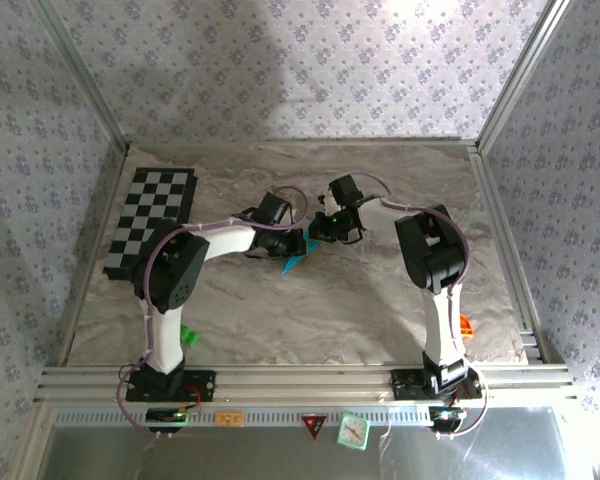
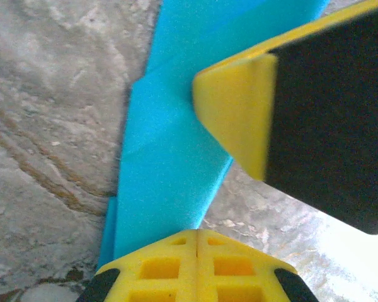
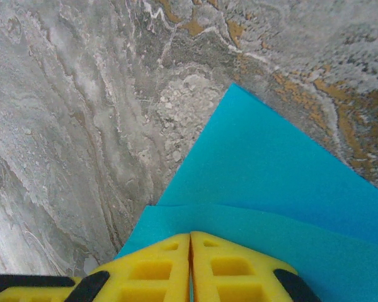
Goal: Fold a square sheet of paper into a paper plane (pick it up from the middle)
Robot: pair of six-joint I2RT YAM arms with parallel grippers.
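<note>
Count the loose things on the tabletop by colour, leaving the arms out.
Cyan-blue: 1, the folded paper
Green: 1, a small block
Orange: 1, a small item at the right edge, kind unclear
Black-and-white: 1, the checkerboard mat
Total: 4

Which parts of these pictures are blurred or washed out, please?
Left wrist: the right gripper's finger sits close and soft-edged, and the bottom-right corner burns out to white; right wrist: the sheet of paper and table are evenly lit and fairly sharp; top external: coarse overall, with a broad shadow on the back wall.
</note>
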